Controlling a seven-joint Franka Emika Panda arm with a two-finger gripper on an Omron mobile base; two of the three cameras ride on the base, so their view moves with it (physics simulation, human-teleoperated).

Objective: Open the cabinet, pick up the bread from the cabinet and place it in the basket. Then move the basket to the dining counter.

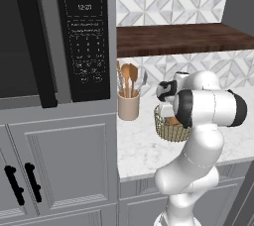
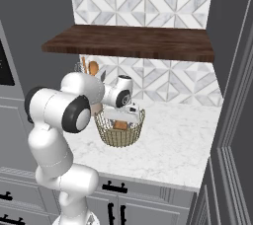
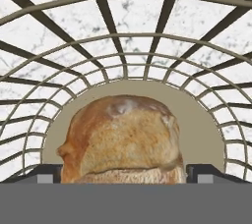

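Note:
The golden wire basket (image 1: pixel 169 132) (image 2: pixel 118 136) stands on the marble worktop under the dark brown shelf (image 1: pixel 183 39) (image 2: pixel 129 41). My gripper (image 1: pixel 167 112) (image 2: pixel 122 119) reaches down into the basket from above. In the hand view the bread (image 3: pixel 123 139), a golden-brown roll, is held above the basket's pale base (image 3: pixel 197 115) with wire mesh (image 3: pixel 123 36) curving around it. My gripper (image 3: pixel 125 178) is closed on the roll, one fingertip (image 3: pixel 49 173) against each side. The bread (image 2: pixel 120 125) also shows through the mesh. The dining counter is out of view.
A beige utensil crock (image 1: pixel 128 106) with wooden spoons stands left of the basket, near the tiled wall. A black microwave (image 1: pixel 49 36) and grey panelled cabinets (image 1: pixel 59 170) are at the left. A tall grey panel (image 2: pixel 232 120) bounds the worktop on the right.

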